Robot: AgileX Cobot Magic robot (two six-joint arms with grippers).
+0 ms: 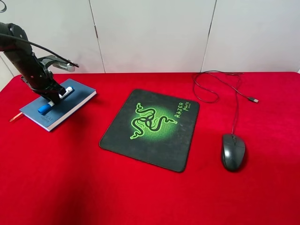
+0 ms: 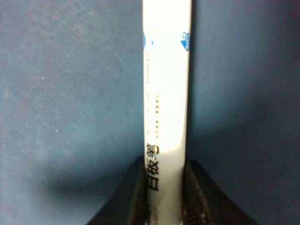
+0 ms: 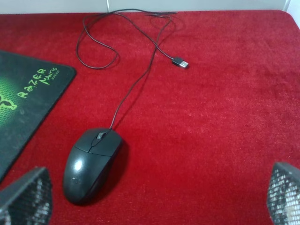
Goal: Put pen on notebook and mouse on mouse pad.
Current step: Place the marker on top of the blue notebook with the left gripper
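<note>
— So, where is the pen point(image 1: 55, 101)?
— Over the slate-blue notebook point(image 1: 78, 96) at the far left of the red tablecloth point(image 1: 70, 183), lying slantwise across the cover with its blue cap point(image 1: 43, 109) toward the near edge. I cannot tell whether it touches the cover.
— And the left gripper point(image 1: 60, 96)?
— Clamped on the white barrel. In the left wrist view both dark fingers point(image 2: 138, 201) press against its sides, with the blue cover behind.
— The mouse point(image 1: 233, 151)?
— On the bare cloth, just right of the Razer mouse pad point(image 1: 180, 140) and apart from it. The pad lies in the middle of the table. The mouse's thin cable point(image 3: 136, 89) loops toward the far edge, its USB plug point(image 1: 253, 99) lying loose.
— The right gripper point(image 3: 157, 197)?
— Spread wide, holding nothing. Its two mesh-faced fingertips point(image 3: 28, 197) show above the cloth in the right wrist view, with the mouse near one of them.
</note>
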